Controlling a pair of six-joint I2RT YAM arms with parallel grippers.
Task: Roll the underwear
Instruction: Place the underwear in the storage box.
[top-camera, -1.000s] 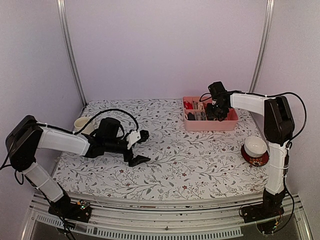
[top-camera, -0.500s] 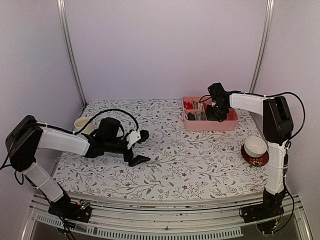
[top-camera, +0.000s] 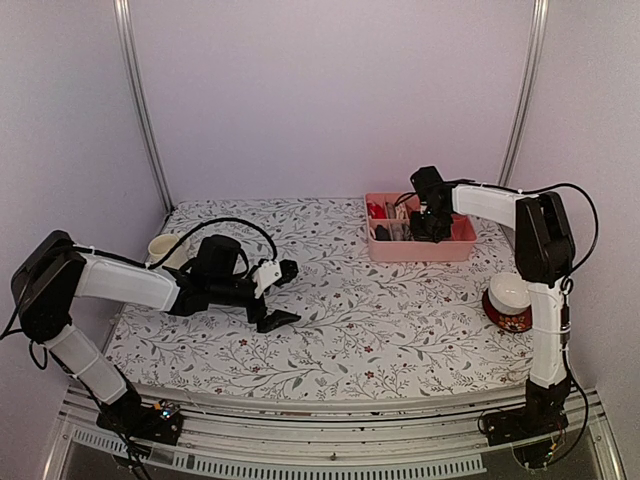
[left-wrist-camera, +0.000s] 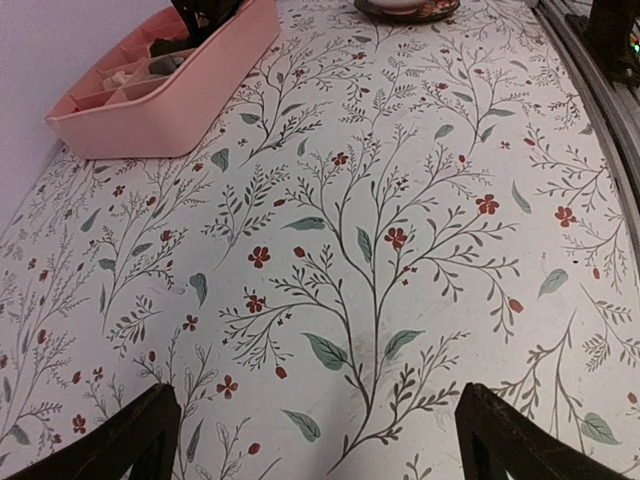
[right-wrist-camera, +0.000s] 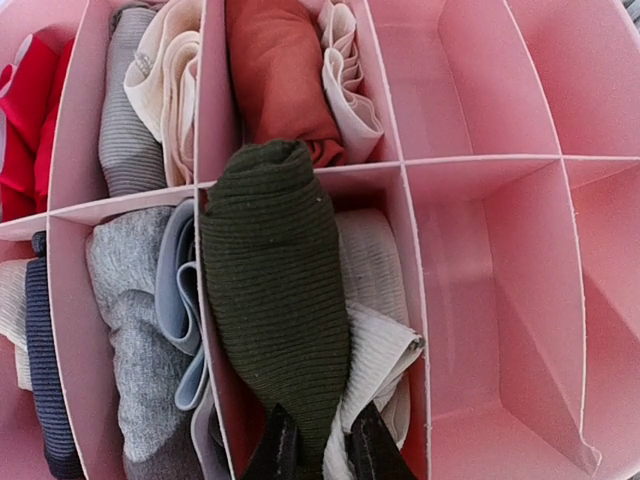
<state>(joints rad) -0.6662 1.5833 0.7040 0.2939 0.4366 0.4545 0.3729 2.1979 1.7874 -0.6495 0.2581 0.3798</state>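
Note:
In the right wrist view a rolled dark olive underwear (right-wrist-camera: 272, 290) lies along a middle compartment of the pink tray (right-wrist-camera: 480, 160). My right gripper (right-wrist-camera: 315, 455) is shut on its near end. A whitish ribbed underwear (right-wrist-camera: 380, 330) sits folded beside it in the same compartment. A rust-red one (right-wrist-camera: 275, 80) fills the compartment beyond. From above, the right gripper (top-camera: 432, 222) is down inside the tray (top-camera: 420, 250). My left gripper (top-camera: 283, 295) hovers open over the floral cloth, far from the tray, with nothing between its fingers (left-wrist-camera: 135, 440).
Other compartments hold grey, striped, cream and red rolled garments (right-wrist-camera: 135, 330); those on the right are bare pink (right-wrist-camera: 510, 300). A white bowl (top-camera: 511, 300) on a red plate stands at the right edge and a cream cup (top-camera: 165, 246) at the left.
The right arm has shifted slightly to the left, its gripper staying in the tray. The left arm has not moved.

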